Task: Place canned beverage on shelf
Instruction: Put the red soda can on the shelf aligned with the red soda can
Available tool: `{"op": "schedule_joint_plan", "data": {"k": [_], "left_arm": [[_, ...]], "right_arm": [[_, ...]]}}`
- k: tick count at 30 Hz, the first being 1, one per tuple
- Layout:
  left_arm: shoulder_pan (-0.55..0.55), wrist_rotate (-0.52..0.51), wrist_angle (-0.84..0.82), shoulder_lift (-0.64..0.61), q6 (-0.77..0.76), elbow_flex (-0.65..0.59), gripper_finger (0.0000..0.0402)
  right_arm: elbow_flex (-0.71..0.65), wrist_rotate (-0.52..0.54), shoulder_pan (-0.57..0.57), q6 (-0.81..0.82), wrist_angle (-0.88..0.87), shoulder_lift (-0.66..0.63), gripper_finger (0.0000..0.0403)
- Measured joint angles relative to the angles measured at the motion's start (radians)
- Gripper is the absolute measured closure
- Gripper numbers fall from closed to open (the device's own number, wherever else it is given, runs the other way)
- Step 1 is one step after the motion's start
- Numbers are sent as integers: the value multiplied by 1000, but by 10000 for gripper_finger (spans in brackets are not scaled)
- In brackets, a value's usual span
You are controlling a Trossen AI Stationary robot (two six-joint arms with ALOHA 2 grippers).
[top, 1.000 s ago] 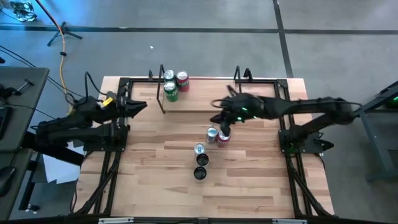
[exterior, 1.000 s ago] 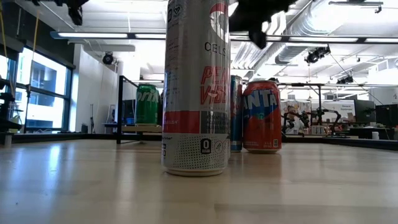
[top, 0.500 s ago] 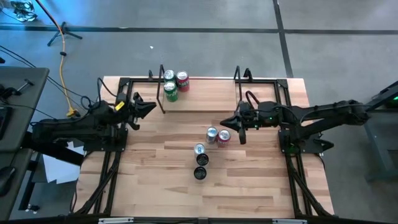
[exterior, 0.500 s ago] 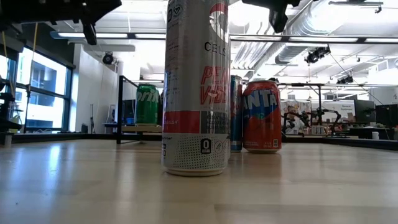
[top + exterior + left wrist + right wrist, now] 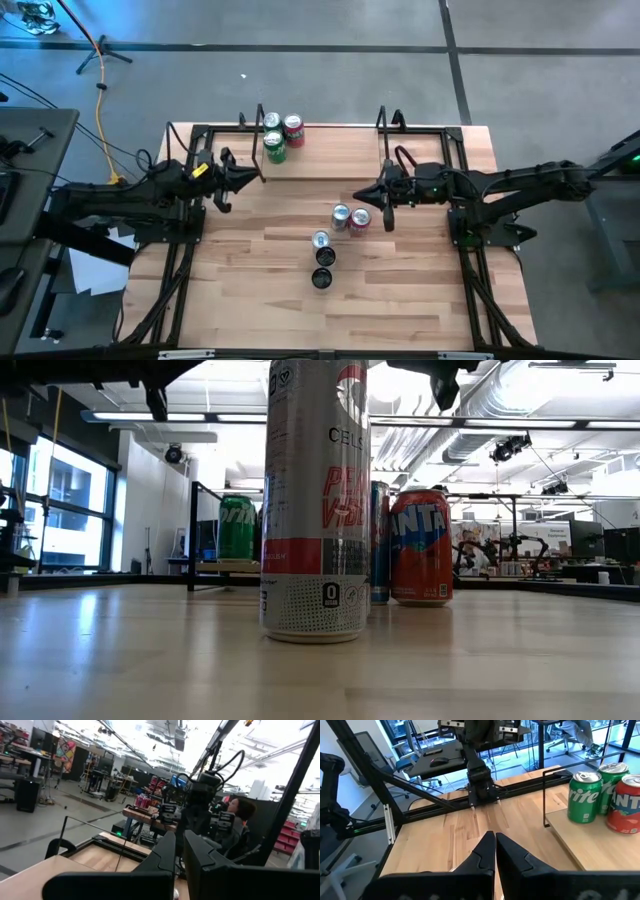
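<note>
Shelf sits at the far edge of the table, pale board with black wire uprights at each end. Three cans on its left end: green Sprite can in front, a second green can behind it, red Fanta can just beside them. Rest of the board is bare.

Five cans stand loose mid-table, none held. Silver-top can and red-pink can are just beside each other. Nearer the front edge, a rough line: blue-top can, then two dark-top cans and. In the low view a tall silver Celsius can is nearest the camera, an orange Fanta can behind it.

Right gripper hangs above the table just right of the red-pink can, not touching it. Fingers pressed together, holding nothing; the right wrist view shows them closed tip to tip.

Left gripper is over the table's left side, near the shelf's left upright, well apart from the loose cans. Fingers also closed and empty in the left wrist view.
</note>
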Motion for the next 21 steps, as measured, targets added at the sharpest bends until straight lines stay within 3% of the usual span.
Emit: {"op": "schedule_joint_plan", "data": {"k": [16,21], "left_arm": [[-4,49,0,-1,63,0,401],[-4,52,-2,-1,64,0,401]], "right_arm": [[0,3,0,27,7,0,402],[0,74,-1,66,7,0,402]]}}
